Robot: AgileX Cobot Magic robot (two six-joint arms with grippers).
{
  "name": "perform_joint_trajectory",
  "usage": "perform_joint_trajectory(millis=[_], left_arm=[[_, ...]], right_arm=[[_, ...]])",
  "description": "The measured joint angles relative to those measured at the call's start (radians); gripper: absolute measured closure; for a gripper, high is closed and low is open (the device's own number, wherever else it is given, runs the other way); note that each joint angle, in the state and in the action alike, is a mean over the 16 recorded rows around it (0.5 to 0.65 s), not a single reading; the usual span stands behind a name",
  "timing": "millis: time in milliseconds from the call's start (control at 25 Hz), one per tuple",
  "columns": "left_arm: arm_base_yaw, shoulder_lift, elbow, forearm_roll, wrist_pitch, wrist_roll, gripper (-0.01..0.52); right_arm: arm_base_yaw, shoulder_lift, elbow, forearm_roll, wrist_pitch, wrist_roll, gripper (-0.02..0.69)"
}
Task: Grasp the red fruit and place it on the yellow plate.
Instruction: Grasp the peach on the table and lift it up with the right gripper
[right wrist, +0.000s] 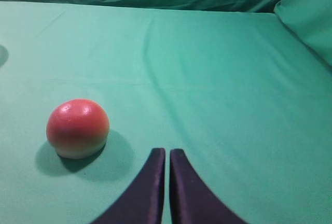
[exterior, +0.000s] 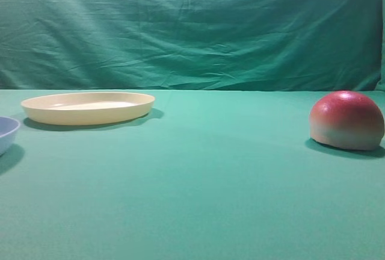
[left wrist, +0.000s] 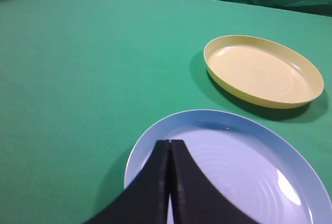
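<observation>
Red fruit (exterior: 347, 120) is seen at right edge of ext. high view, resting flat-side down on green-covered surface (exterior: 198, 194), well apart from yellow plate (exterior: 88, 107), which is seen at mid-left w/ nothing on it; a light blue dish (exterior: 7, 132) is cut off at left edge, near the plate. In left wrist view, left pincer (left wrist: 169, 143) is seen closed, tips together, nothing gripped, over near rim of blue dish, w/ yellow plate at upper right. In right wrist view, right pincer (right wrist: 167, 152) is likewise closed and empty at bottom centre, fruit at lower left, apart from it.
</observation>
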Motion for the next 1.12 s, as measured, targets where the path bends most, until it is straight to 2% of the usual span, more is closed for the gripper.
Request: perform_joint_trajectory(millis=[440,720,960,1120], left_arm=[[0.000,0.000,0.000,0.000,0.000,0.000,0.514],[0.000,0.000,0.000,0.000,0.000,0.000,0.514],[0.000,0.000,0.000,0.000,0.000,0.000,0.514],[0.000,0.000,0.000,0.000,0.000,0.000,0.514]], right_arm=[[0.000,0.000,0.001,0.008,-0.010,0.001,0.665],[0.000,0.000,-0.007,0.105,-0.104,0.001,0.665],[0.000,0.008,-0.088,0.197,-0.137,-0.051,0.665],[0.000,0.047,-0.177,0.241,-0.092,-0.104,0.665]])
